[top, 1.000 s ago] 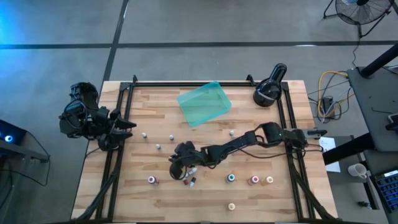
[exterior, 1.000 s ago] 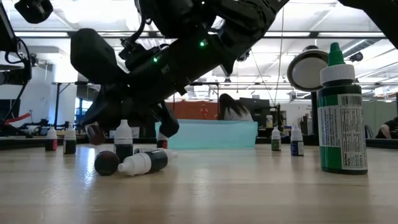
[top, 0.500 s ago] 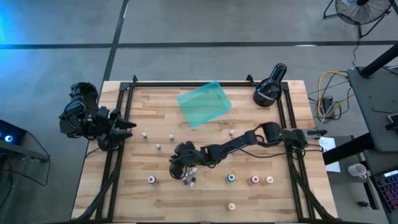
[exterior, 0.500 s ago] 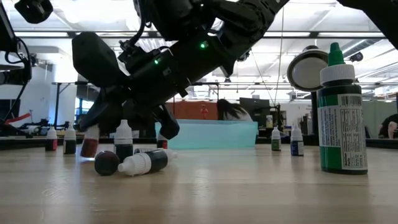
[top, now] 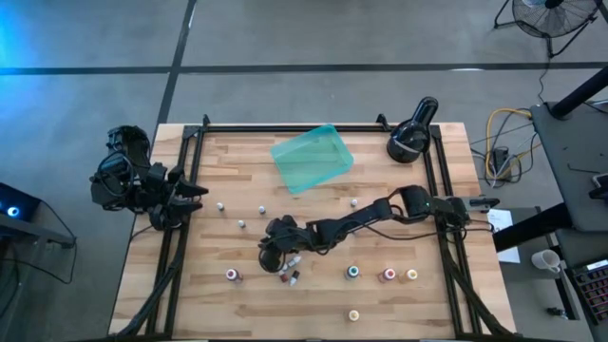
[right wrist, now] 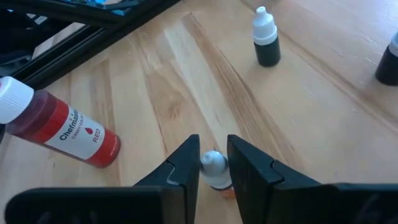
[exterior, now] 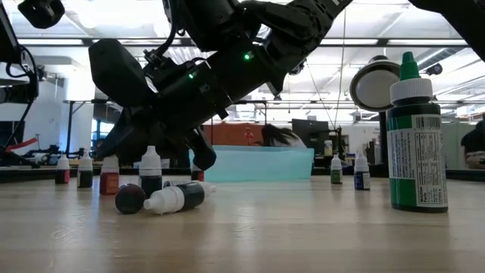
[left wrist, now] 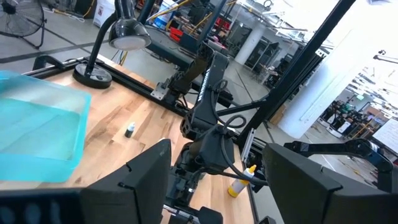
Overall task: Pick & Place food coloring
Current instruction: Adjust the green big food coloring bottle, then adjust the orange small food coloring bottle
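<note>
Small white-capped food coloring bottles (top: 353, 272) stand scattered over the wooden table. Two more (exterior: 176, 199) lie on their sides near its middle. My right gripper (top: 274, 256) reaches in from the right edge to the table's middle and is shut on an orange bottle (exterior: 110, 177), which stands on its base. A red bottle (right wrist: 62, 127) and a dark one (right wrist: 266, 43) show just beyond it. My left gripper (top: 195, 190) waits open at the left edge, with nothing between its fingers (left wrist: 149, 180). My right gripper has the orange bottle's white cap (right wrist: 214, 163) between its two fingers, one on each side. The fingers slant down at it from the table's right side. The bottle stands upright with its base on the table (exterior: 110, 191).
A translucent teal tray (top: 312, 157) lies at the far middle and a black round lamp (top: 410, 138) at the far right. A large green bottle (exterior: 414, 144) stands close to the low camera. Black rails (top: 439, 180) run along the table's edges.
The orange bottle in my right gripper has come down. A second ago it hung tilted just above the table, and now it stands upright on the wood. The gripper itself has stayed nearly in place.
</note>
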Motion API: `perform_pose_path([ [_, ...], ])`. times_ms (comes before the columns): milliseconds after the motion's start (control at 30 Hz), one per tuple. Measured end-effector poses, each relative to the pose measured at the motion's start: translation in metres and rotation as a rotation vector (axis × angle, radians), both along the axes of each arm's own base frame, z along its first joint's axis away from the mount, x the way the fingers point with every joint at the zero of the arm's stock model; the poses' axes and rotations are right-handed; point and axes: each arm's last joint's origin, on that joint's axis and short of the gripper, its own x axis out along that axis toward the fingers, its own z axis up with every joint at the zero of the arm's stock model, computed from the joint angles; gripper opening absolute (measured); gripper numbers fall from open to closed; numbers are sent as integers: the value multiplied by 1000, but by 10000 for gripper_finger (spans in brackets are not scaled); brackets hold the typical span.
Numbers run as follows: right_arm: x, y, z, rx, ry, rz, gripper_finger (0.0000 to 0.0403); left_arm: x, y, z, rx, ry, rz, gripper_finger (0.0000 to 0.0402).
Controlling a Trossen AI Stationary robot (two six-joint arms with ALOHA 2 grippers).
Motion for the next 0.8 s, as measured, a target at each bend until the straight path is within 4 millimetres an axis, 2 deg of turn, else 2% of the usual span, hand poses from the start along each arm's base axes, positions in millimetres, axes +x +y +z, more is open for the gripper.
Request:
perform_pose_path([
  [367, 1, -4, 3, 2, -4, -9, 122, 0, 0, 0, 1, 0, 0, 225],
  [533, 1, -7, 11, 6, -24, -15, 146, 0, 0, 0, -1, 0, 0, 225],
  [633, 0, -8, 29, -20, -55, 16, 156, 0, 0, 0, -1, 0, 0, 225],
  [700, -3, -7, 49, -49, -74, 96, 160, 0, 0, 0, -1, 0, 0, 225],
  [800, -16, -3, 79, -63, 20, 269, 162, 0, 0, 0, -5, 0, 1, 225],
])
